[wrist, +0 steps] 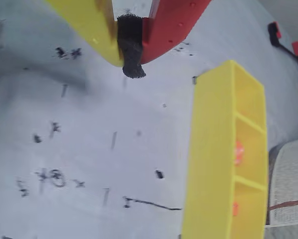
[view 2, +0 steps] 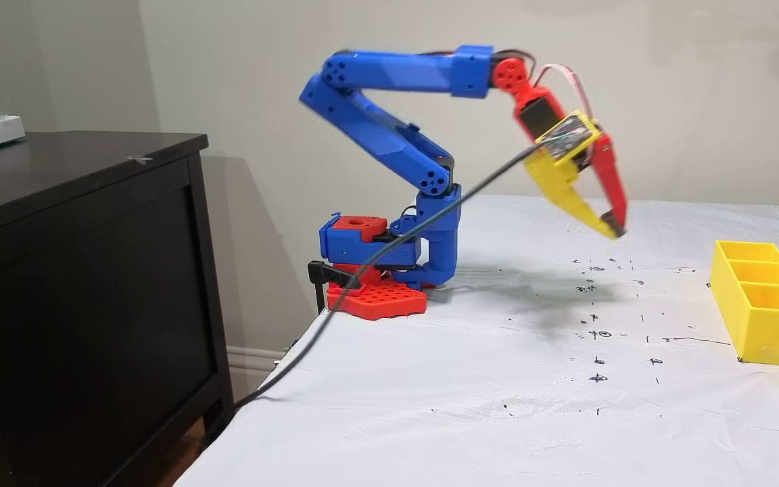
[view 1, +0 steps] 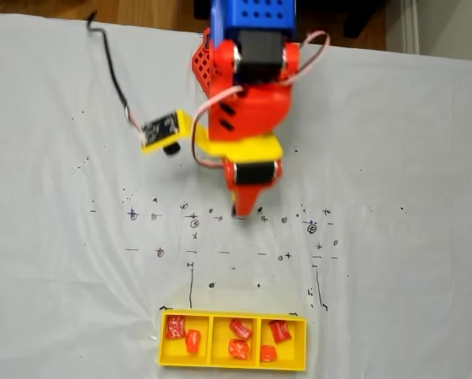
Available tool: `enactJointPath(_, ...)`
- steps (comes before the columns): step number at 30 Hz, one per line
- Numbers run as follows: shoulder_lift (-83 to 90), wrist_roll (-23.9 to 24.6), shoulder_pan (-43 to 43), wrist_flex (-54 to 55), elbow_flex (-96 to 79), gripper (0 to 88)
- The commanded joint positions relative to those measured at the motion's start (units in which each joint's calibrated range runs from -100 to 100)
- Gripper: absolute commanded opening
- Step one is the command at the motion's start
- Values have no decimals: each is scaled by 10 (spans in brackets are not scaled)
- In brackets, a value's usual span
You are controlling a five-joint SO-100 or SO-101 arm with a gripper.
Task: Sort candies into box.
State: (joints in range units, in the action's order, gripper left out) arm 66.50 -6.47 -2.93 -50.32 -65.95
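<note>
The box [view 1: 233,362] is a long yellow tray with three compartments at the near edge of the white table. Several red candies lie in it, two per compartment: left [view 1: 175,327], middle [view 1: 240,328] and right [view 1: 279,330]. My gripper [view 1: 244,209] hangs well behind the box, over pen marks on the cloth. In the wrist view the gripper [wrist: 131,69] is shut, its yellow and red fingers pressed on the black pad with nothing held. The box [wrist: 223,149] lies to the right there, with orange candies [wrist: 238,149] blurred inside. In the side fixed view the gripper [view 2: 614,230] floats above the table, left of the box [view 2: 761,304].
A small camera board on a yellow plate [view 1: 163,128] sticks out from the wrist, trailing a black cable [view 1: 110,63]. The arm's red base [view 2: 376,297] is clamped at the table's edge beside a dark cabinet [view 2: 78,270]. Pen marks [view 1: 192,225] dot the white cloth.
</note>
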Motion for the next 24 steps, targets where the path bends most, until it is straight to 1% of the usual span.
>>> enactJointPath(1, 327, -2, 17, -47, -163, 1)
enactJointPath(3, 327, -11, 20, -72, -176, 1)
enactJointPath(6, 327, -9, 27, -78, -192, 1)
enactJointPath(8, 327, 4, 30, -74, -212, 1)
enactJointPath(11, 327, 8, 23, -67, -241, 1)
enactJointPath(16, 327, 28, 19, -48, -287, 2)
enactJointPath(20, 327, 26, 17, -38, -318, 1)
enactJointPath(24, 327, 40, 29, -40, -317, 1)
